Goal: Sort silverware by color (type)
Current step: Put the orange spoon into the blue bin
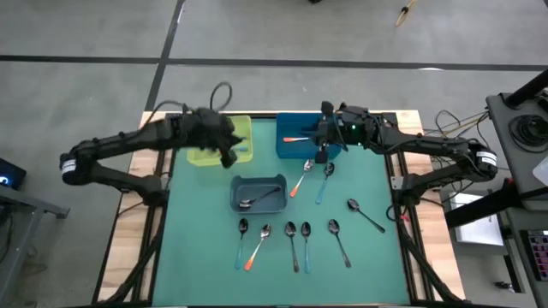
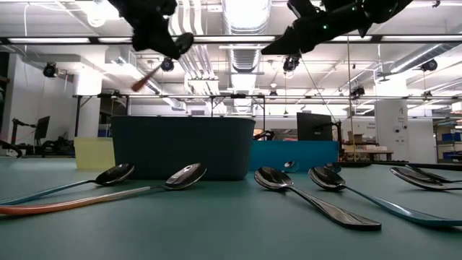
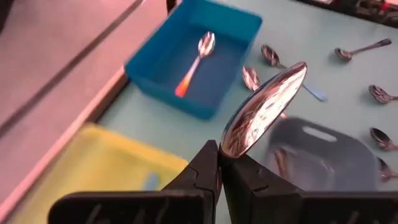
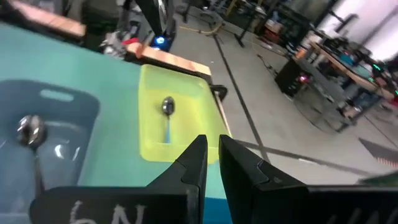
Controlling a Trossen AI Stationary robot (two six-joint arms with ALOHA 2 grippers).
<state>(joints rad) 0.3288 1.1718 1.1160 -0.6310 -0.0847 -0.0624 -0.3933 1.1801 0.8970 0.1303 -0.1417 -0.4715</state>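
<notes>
Editor: Table [image 1: 377, 257] first. What is lying on the green mat?

Photographer: Three bins are sitting toward the far side. The yellow bin [image 1: 244, 124] and the blue bin [image 1: 291, 128] are standing side by side at the far edge. The grey bin [image 1: 257, 181] is resting just in front of them, nearer the middle.

Editor: And the arms?

Photographer: Both are reaching in from the sides. The left gripper [image 1: 228, 156] is hanging above the right side of the yellow bin, behind the grey one. Its jaws are clamping a spoon [image 3: 264, 109], whose shiny bowl is sticking out past the fingertips. The right gripper [image 1: 322, 154] is hovering over the middle of the blue bin. Its fingers are standing almost together, a slim gap showing and nothing between them.

Editor: Where is the silverware lying?

Photographer: An orange-handled spoon [image 1: 298, 139] is lying in the blue bin, a blue-handled spoon [image 4: 168, 109] in the yellow and a dark spoon [image 1: 257, 201] in the grey. Two more spoons [image 1: 301, 175] are lying just in front of the blue bin. A loose row [image 1: 291, 233] is stretching across the mat's near half.
</notes>
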